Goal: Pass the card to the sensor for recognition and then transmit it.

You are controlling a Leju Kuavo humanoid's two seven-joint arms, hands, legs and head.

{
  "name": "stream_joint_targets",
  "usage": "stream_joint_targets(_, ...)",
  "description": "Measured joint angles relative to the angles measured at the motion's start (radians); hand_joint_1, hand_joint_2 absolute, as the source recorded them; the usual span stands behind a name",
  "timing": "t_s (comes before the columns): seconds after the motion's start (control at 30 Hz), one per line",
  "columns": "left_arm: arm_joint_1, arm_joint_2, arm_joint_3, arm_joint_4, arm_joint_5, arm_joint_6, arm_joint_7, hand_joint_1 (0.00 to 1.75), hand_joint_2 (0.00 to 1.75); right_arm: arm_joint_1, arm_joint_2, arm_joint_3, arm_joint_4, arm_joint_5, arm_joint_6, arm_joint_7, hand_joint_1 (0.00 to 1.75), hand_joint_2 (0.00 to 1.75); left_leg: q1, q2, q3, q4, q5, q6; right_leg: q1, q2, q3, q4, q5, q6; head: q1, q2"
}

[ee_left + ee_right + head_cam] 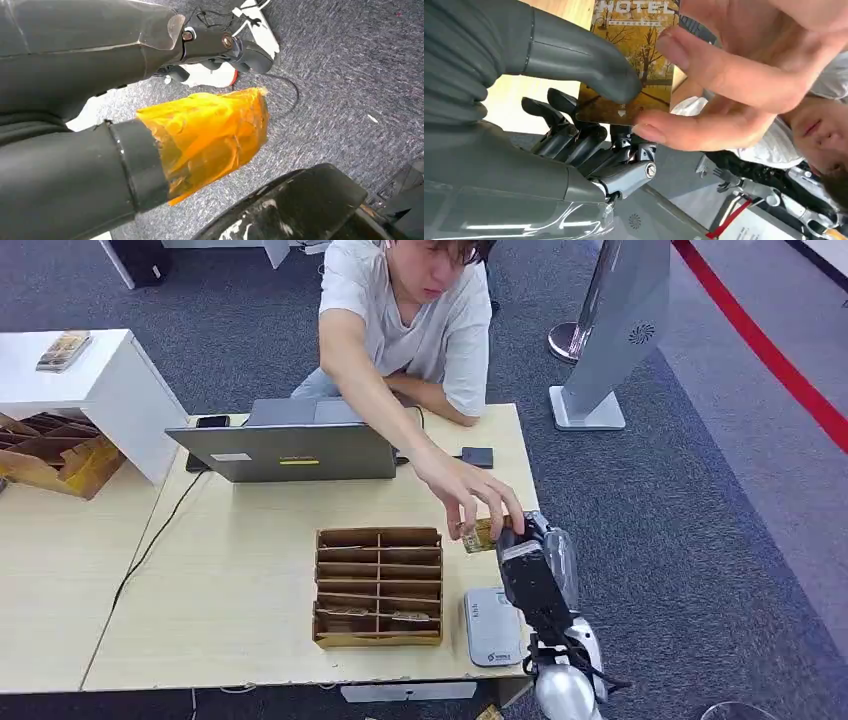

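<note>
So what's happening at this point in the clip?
The robot's right hand holds a hotel card over the table's right side, its thumb pressed on the card's face. A person's hand is pinching the same card, so a handover looks under way. The grey sensor lies on the table beside a cardboard organizer.

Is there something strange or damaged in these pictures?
One thing stands out: in the left wrist view the left hand's thumb is wrapped in crumpled orange tape or film. Elsewhere nothing looks spilled or broken. The right hand and a person's hand both hold the hotel card.
</note>
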Motion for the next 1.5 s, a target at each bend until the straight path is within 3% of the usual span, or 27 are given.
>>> stream_joint_targets(0.17, -0.001, 0.000, -0.001, 0.000, 0.000, 0.000, 0.000, 0.00, 0.00, -0.006, 0.000, 0.014, 0.002, 0.004, 0.000, 0.004, 1.75, 1.75, 0.000, 0.000, 0.000, 0.000, 0.000, 0.000, 0.000, 0.000, 0.000, 0.000, 0.000, 0.000, 0.000, 0.000)
stream_joint_targets(0.2, -0.001, 0.000, -0.001, 0.000, 0.000, 0.000, 0.000, 0.00, 0.00, -0.006, 0.000, 0.017, 0.002, 0.005, 0.000, 0.004, 1.61, 1.75, 0.000, 0.000, 0.000, 0.000, 0.000, 0.000, 0.000, 0.000, 0.000, 0.000, 0.000, 0.000, 0.000, 0.000)
stream_joint_targets(0.23, -0.001, 0.000, -0.002, 0.000, 0.000, 0.000, 0.000, 0.00, 0.00, -0.007, 0.000, 0.019, 0.002, 0.008, -0.001, 0.004, 0.45, 1.75, 0.000, 0.000, 0.000, 0.000, 0.000, 0.000, 0.000, 0.000, 0.000, 0.000, 0.000, 0.000, 0.000, 0.000)
stream_joint_targets(0.27, -0.001, 0.000, -0.002, 0.000, 0.000, 0.000, 0.000, 0.00, 0.00, -0.007, 0.000, 0.021, 0.002, 0.009, -0.001, 0.004, 0.00, 1.75, 0.000, 0.000, 0.000, 0.000, 0.000, 0.000, 0.000, 0.000, 0.000, 0.000, 0.000, 0.000, 0.000, 0.000)
stream_joint_targets(1.03, -0.006, 0.000, -0.010, 0.000, 0.000, 0.000, 0.002, 0.00, 0.00, -0.006, 0.000, 0.036, -0.002, 0.016, -0.026, -0.010, 0.00, 1.75, 0.000, 0.000, 0.000, 0.000, 0.000, 0.000, 0.000, 0.000, 0.000, 0.000, 0.000, 0.000, 0.000, 0.000)
stream_joint_targets(1.5, -0.005, 0.000, -0.010, 0.000, 0.017, 0.007, 0.003, 0.00, 0.00, 0.060, -0.002, 0.068, -0.105, 0.038, -0.049, -0.076, 0.00, 1.75, 0.000, 0.000, 0.000, 0.000, 0.000, 0.000, 0.000, 0.000, 0.000, 0.000, 0.000, 0.000, 0.000, 0.000)
